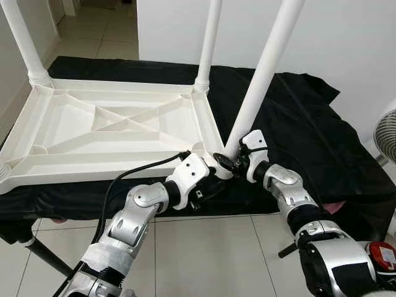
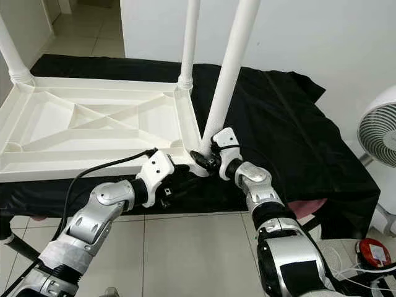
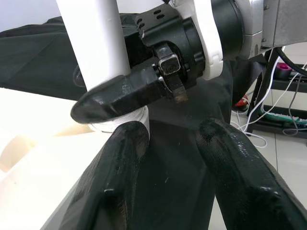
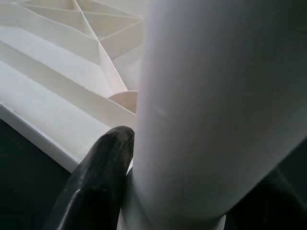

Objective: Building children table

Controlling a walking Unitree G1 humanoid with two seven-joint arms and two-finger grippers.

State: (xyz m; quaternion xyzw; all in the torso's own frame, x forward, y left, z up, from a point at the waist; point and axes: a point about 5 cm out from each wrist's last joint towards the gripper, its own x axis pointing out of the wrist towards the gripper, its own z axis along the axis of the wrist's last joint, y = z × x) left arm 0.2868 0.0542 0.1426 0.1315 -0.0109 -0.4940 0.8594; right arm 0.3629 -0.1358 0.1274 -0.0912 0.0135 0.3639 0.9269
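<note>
On your far left, the upturned white tabletop point(image 1: 117, 133) lies with its ribbed underside facing up on a black cloth point(image 1: 297, 130) that covers a low surface, and you can see one white leg point(image 1: 21, 40) already standing upright in the far left corner socket. Moving right along the far edge, a second leg point(image 1: 208, 43) stands upright in the far right corner. Nearer to you, your left arm reaches in from the lower left with a black cable trailing along it, and your left gripper point(image 1: 210, 184) sits just below the near right corner of the tabletop; in the left wrist view its two black fingers point(image 3: 120, 187) are spread apart with nothing between them, pointing at the base of the third leg. That third leg point(image 1: 263, 74) rises from the near right corner and tilts away to the right rather than standing straight. Your right gripper point(image 1: 230, 162) is clamped on the very bottom of this tilted leg, right at the corner socket, and the right wrist view shows one black finger point(image 4: 96, 182) pressed against the white tube just above its collar. Farther right, the black cloth drapes down over the edge towards the tiled floor point(image 1: 210, 253), and at the far right edge you can see part of a white fan point(image 2: 380, 133).
</note>
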